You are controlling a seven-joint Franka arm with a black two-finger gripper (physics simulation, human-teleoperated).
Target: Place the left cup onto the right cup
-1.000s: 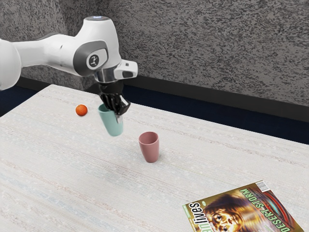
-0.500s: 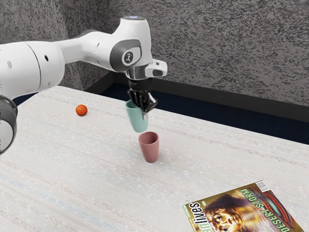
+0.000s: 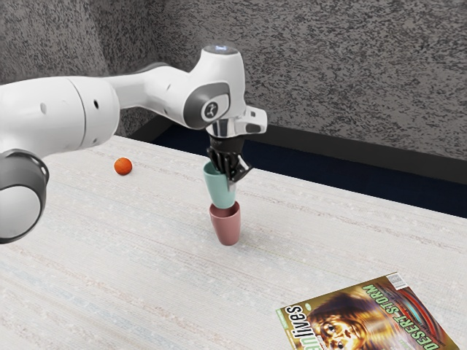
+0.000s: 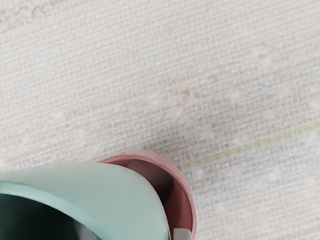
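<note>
My gripper (image 3: 228,170) is shut on the rim of the teal cup (image 3: 217,188), which hangs slightly tilted with its base dipping into the mouth of the pink cup (image 3: 225,225). The pink cup stands upright on the table's middle. In the wrist view the teal cup (image 4: 95,200) is large and close under my hand, and part of the pink cup's rim (image 4: 175,185) shows just beyond it.
A small orange ball (image 3: 123,167) lies on the table toward the exterior view's left. A magazine (image 3: 368,317) lies at the front right corner of the pale woven tabletop (image 3: 109,262). A rough grey wall stands behind.
My arm has carried the teal cup toward the exterior view's right and down, from beside the pink cup to directly over it, its base now entering the pink cup's mouth.
</note>
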